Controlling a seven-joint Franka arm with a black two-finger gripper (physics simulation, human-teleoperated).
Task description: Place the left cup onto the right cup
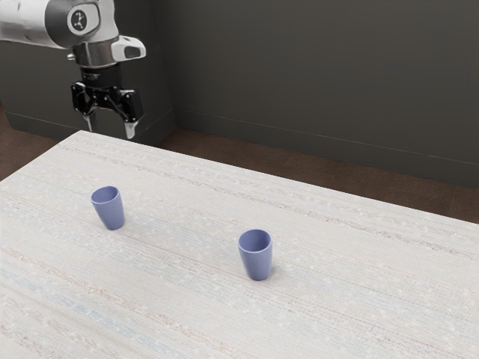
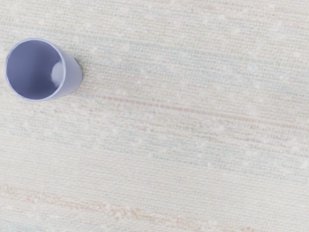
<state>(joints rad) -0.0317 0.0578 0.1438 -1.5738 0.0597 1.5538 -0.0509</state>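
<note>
Two blue-violet cups stand upright on the pale table (image 1: 314, 314). The left cup (image 1: 108, 206) is toward the exterior view's left, the right cup (image 1: 255, 253) nearer the middle. My gripper (image 1: 110, 126) hangs open high above the table's far left edge, well above and behind the left cup, holding nothing. From the wrist camera I look straight down into one cup (image 2: 39, 69), seen from above off to the side of my hand; I cannot tell which of the two it is.
The table (image 2: 193, 145) has a whitish woven-looking surface. Behind it lie a brown floor (image 1: 359, 176) and a dark grey wall (image 1: 314, 67). The table's far edge runs diagonally just below my gripper.
</note>
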